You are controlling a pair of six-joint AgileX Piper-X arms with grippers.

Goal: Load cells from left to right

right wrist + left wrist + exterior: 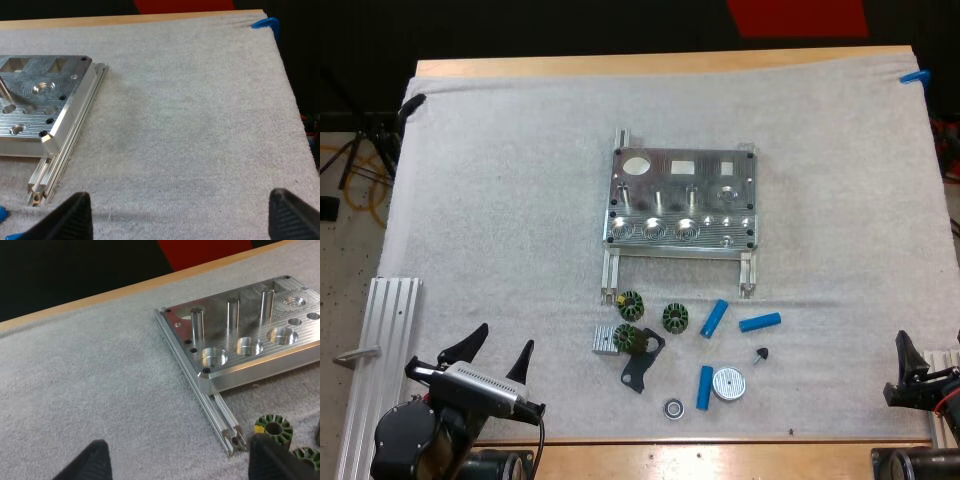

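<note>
The right wrist view's edge cuts off the fixture [40,90] and a blue cylinder [2,214]

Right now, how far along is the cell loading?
Nothing is loaded yet: the three round pockets along the near edge of the fixture are empty. Nothing is in hand: the left claw and right claw are open over the near side of the mat. Still to do: all three blue cells, lying loose among small parts, starting with the leftmost pocket.

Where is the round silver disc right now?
In the high view the round silver disc lies near the front edge of the mat, slightly right of centre, with a blue cylinder close on its left and a small black knob beyond it.
</note>
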